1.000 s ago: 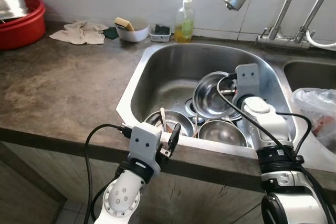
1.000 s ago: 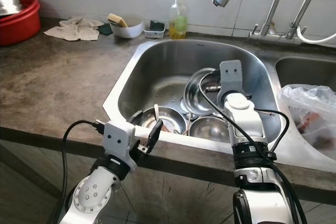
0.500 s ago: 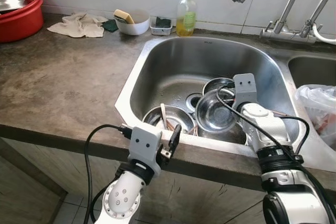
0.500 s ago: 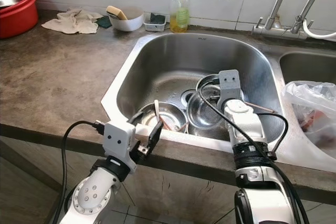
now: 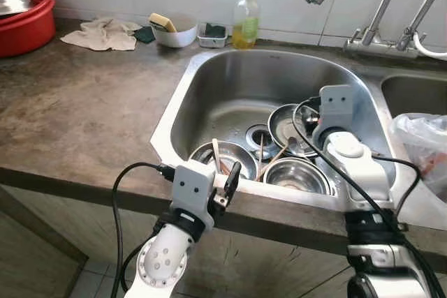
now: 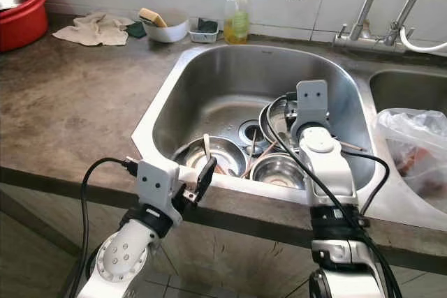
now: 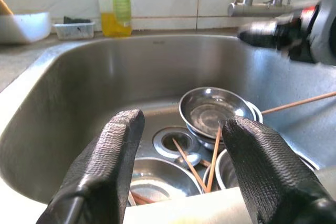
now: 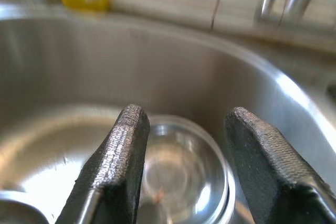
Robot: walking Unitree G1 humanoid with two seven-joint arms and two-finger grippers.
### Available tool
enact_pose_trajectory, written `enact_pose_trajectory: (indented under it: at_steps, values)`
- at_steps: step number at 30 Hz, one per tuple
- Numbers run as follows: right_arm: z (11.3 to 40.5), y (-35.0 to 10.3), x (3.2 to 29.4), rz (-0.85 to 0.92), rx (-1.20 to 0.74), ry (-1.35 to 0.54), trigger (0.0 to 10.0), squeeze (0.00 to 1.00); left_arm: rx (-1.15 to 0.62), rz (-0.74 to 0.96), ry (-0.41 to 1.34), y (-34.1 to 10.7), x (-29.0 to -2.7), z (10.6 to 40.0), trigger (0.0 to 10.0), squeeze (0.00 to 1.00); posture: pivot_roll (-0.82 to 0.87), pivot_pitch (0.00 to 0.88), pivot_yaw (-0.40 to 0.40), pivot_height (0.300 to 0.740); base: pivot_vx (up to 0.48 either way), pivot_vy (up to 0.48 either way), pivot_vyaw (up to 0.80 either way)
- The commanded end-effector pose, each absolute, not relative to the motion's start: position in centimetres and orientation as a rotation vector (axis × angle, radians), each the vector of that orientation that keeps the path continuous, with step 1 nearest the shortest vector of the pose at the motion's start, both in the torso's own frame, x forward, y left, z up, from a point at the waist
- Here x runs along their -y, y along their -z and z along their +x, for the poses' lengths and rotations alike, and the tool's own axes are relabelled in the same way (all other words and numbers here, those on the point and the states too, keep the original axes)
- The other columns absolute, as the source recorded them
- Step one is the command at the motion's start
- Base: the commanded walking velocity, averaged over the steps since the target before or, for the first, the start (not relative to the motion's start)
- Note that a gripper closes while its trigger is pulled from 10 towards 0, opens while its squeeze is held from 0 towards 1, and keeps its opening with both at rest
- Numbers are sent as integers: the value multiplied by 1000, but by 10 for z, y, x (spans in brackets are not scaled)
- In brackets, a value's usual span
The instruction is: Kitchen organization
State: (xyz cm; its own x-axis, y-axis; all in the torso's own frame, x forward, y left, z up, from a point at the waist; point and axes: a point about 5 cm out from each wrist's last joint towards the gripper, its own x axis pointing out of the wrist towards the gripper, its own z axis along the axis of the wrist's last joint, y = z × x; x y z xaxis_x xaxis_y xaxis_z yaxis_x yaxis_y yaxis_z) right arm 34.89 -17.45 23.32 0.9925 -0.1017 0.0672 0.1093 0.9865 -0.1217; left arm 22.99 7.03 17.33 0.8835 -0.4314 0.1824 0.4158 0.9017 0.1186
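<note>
Steel bowls, four of them, round and shiny, sit low in the curved stainless sink (image 5: 209, 88): two stacked at 3 o'clock from the drain (image 5: 257, 133), one (image 5: 297, 174) at 5, one (image 5: 218, 158) at 7, with thin wooden chopsticks (image 5: 269, 160) leaning among them. We see the right gripper (image 8: 181, 145) spread wide, empty, above the far bowls. The left gripper (image 7: 181, 169) hangs parted at the sink's near rim, its fingers (image 7: 107, 156) rubbery and ribbed.
</note>
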Motion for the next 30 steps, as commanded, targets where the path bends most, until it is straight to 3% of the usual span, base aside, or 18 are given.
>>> enact_pose_trajectory:
  at_steps: [1,10,30]
  values:
    - [340,-243,172,-154,132,99,10000,0,201,76,443,-170,-69,231,10000,0,182,126,-57,740,0,0,0]
    - [301,-236,158,-93,273,32,10000,0,214,80,452,-171,-69,238,10000,0,169,66,-35,740,0,0,0]
    - [250,-208,156,-88,283,-29,10000,0,239,93,435,-171,-83,242,10000,0,152,0,-5,740,0,0,0]
